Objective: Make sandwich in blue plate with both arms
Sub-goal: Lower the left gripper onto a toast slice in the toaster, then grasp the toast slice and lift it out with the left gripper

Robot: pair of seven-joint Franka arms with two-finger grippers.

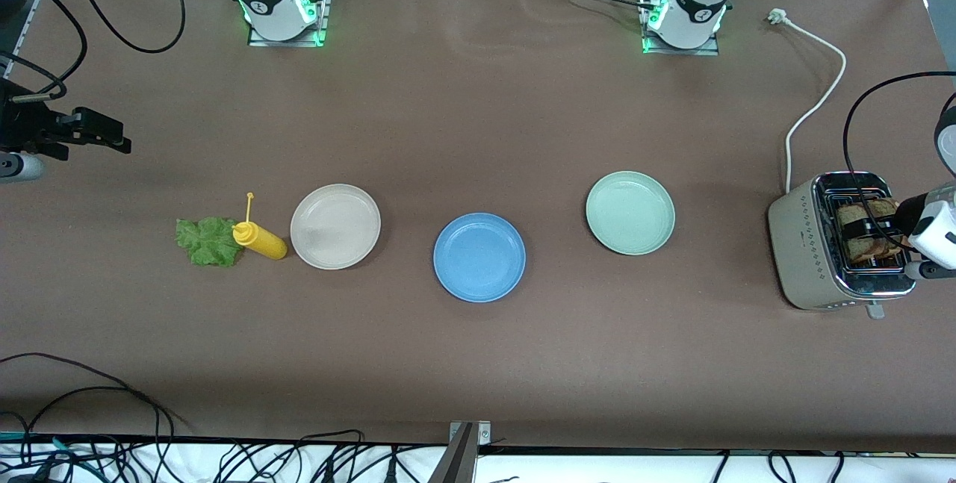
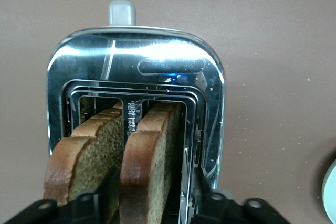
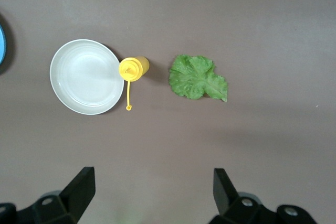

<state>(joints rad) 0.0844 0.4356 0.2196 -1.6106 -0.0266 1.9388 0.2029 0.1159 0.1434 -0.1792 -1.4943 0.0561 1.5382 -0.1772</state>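
The blue plate sits bare on the brown table, between a beige plate and a pale green plate. Beside the beige plate stand a yellow squeeze bottle and a lettuce leaf. At the left arm's end, two brown bread slices stand in a silver toaster, its white cord unplugged. The left gripper straddles one slice with spread fingers. The right gripper hangs released above the table near the lettuce.
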